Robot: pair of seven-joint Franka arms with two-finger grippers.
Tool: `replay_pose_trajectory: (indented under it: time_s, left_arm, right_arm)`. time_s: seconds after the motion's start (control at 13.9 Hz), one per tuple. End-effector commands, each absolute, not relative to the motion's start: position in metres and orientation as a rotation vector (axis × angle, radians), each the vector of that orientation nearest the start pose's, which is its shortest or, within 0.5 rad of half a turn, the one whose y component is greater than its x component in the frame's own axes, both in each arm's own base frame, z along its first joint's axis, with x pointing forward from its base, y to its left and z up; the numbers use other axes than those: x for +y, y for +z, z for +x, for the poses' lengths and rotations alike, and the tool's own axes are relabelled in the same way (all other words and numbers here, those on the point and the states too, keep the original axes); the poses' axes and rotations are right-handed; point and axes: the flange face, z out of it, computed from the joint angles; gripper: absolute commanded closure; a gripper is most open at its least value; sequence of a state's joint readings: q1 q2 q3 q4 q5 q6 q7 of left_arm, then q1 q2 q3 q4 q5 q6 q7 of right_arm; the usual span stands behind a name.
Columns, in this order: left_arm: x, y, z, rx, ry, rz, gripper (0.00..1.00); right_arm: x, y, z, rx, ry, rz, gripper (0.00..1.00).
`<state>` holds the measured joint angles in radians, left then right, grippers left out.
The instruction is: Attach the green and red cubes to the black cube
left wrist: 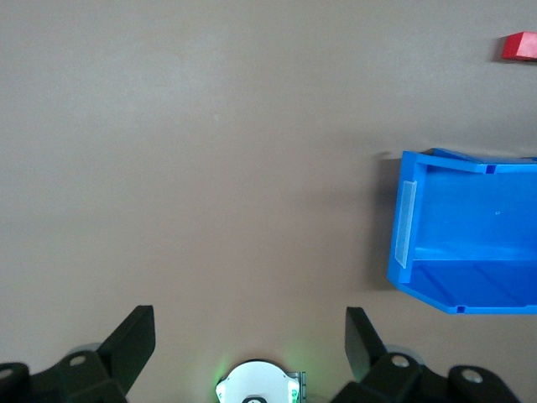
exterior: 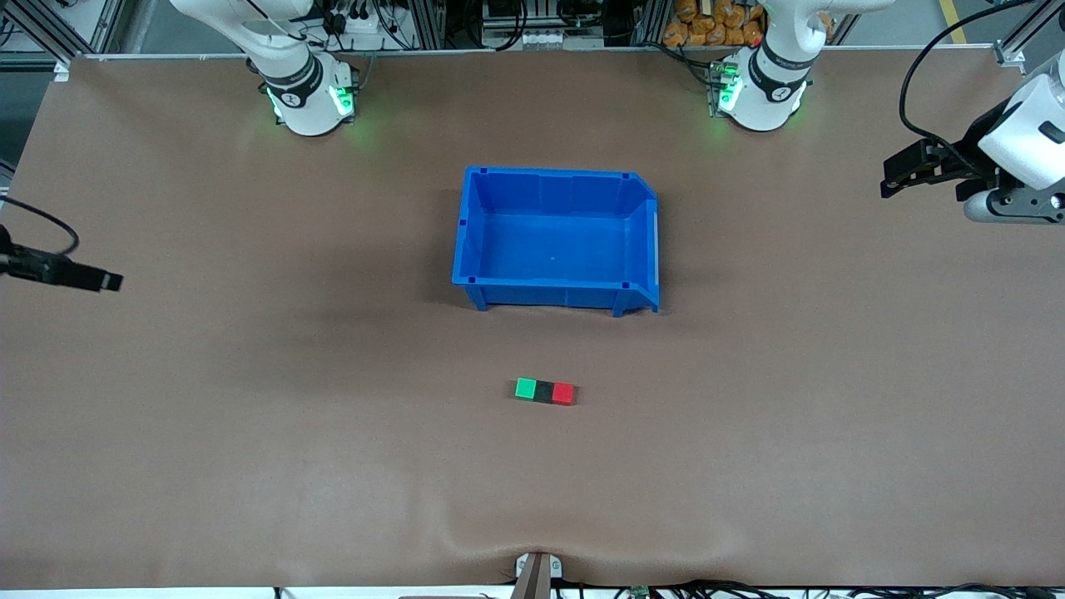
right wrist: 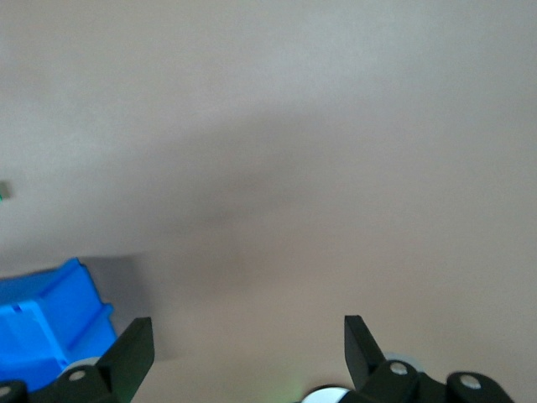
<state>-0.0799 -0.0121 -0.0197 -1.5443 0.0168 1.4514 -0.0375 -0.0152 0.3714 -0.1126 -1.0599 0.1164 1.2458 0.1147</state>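
Front view shows the green cube (exterior: 525, 388), the black cube (exterior: 544, 391) and the red cube (exterior: 563, 393) in one row, touching side to side, black in the middle, on the brown table (exterior: 250, 416) nearer the camera than the blue bin (exterior: 556, 241). To my eye the joining looks done, so your step in hand is to keep clear and check the row. If you want to confirm the bond, come down straight over the black cube and close across its free faces, not along the row, or you may push an end cube off.

Neither set of jaws has anything between them. The left gripper (exterior: 903, 176) hangs over the left arm's end of the table, well apart from the row; in its wrist view the fingers (left wrist: 134, 340) stand wide, with bare table between them, the bin off to one side and the red cube (left wrist: 520, 46) farther out. The right gripper (exterior: 100, 280) hangs over the right arm's end, its fingers (right wrist: 134, 344) also spread wide over bare table. The left arm waits; the right arm is moving.
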Motion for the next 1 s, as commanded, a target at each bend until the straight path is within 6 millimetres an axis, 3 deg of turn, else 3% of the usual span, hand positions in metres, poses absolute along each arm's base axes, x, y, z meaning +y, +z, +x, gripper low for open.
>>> replay_pose_trajectory:
  time_s: [0.0, 0.29, 0.57, 0.65, 0.79, 0.93]
  left_arm:
    - [-0.052, 0.637, 0.536, 0.091, 0.131, -3.129, 0.00]
    - [-0.053, 0.637, 0.536, 0.093, 0.129, -3.129, 0.00]
    - [-0.058, 0.636, 0.536, 0.105, 0.134, -3.129, 0.00]
    - [-0.059, 0.636, 0.536, 0.110, 0.131, -3.127, 0.00]
    - [-0.058, 0.636, 0.536, 0.112, 0.129, -3.128, 0.00]
    - [-0.055, 0.636, 0.537, 0.115, 0.127, -3.128, 0.00]
  right_arm:
    - [-0.048, 0.633, 0.601, 0.143, 0.246, -3.069, 0.00]
    - [-0.051, 0.621, 0.577, 0.150, 0.143, -3.061, 0.00]
    - [-0.041, 0.624, 0.566, 0.121, 0.100, -3.063, 0.00]
    - [-0.039, 0.629, 0.569, 0.118, 0.081, -3.063, 0.00]
    - [-0.046, 0.663, 0.568, 0.137, -0.014, -3.079, 0.00]
    - [-0.045, 0.679, 0.565, 0.142, -0.054, -3.087, 0.00]
